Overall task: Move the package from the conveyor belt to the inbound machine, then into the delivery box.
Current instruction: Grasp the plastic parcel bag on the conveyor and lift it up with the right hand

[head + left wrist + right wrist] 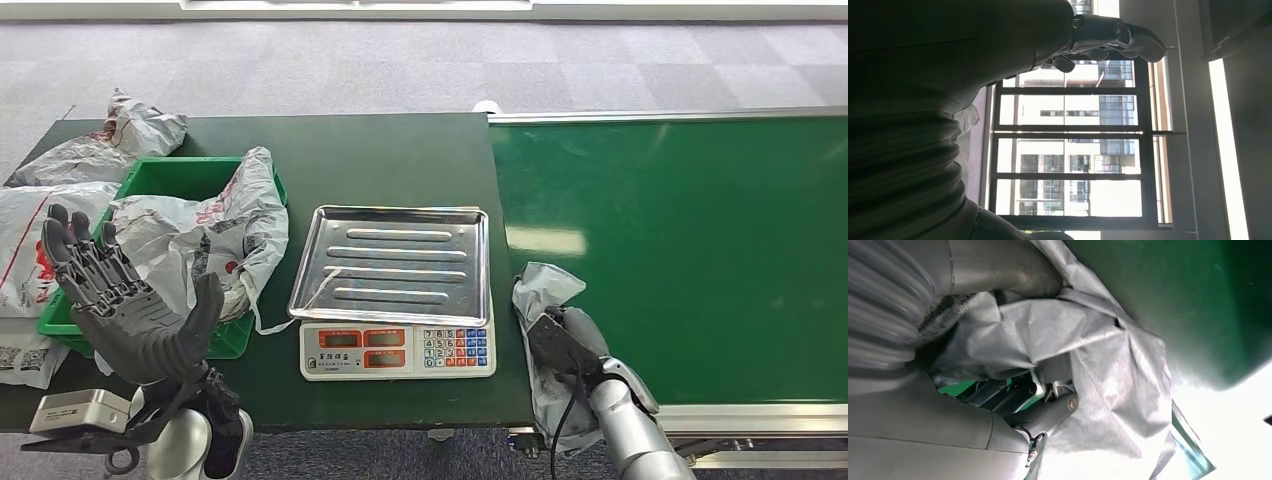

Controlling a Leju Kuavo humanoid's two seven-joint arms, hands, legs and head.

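Right hand (562,345) clamped on crumpled grey plastic package (540,290) at green conveyor belt (690,250) edge; left hand (125,300) raised, fingers spread, empty; loose film likely to slip or snag short of steel-trayed scale (395,265).

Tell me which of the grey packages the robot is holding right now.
The crumpled grey package at the conveyor belt's near-left edge, gripped by the right hand; the others lie around the green bin.

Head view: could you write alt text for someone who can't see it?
The robot's right hand grips a grey package at the near edge of a green conveyor belt. Beside it stands a scale with an empty metal tray; the left hand is raised open near a green bin of packages.
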